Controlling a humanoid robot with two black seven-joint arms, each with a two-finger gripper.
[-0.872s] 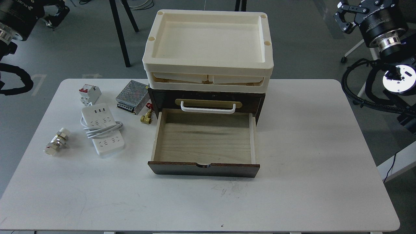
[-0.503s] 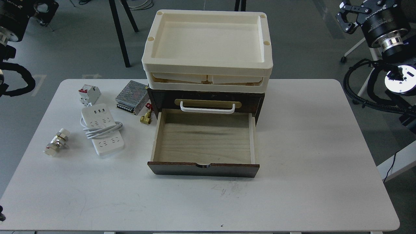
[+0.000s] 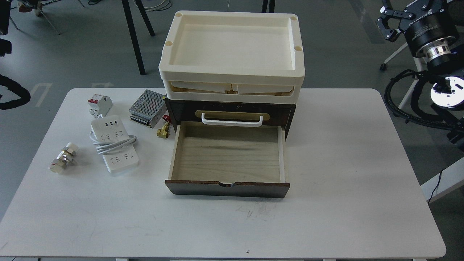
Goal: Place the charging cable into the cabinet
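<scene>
The charging cable (image 3: 114, 146) is a flat white power strip with its cord coiled round the middle. It lies on the white table (image 3: 344, 163), left of the cabinet. The cabinet (image 3: 290, 112) is a small dark brown chest with a white bar handle (image 3: 232, 121). Its lower drawer (image 3: 226, 154) is pulled out towards me and holds nothing. My right gripper (image 3: 387, 22) hangs high at the top right, off the table and far from both, jaws apart and holding nothing. My left gripper is out of view; only arm parts show at the left edge.
Two stacked cream trays (image 3: 232, 47) sit on top of the cabinet. A white-and-red circuit breaker (image 3: 99, 105), a metal mesh power supply (image 3: 148, 107), a small brass valve (image 3: 164, 131) and a metal fitting (image 3: 63, 158) lie around the power strip.
</scene>
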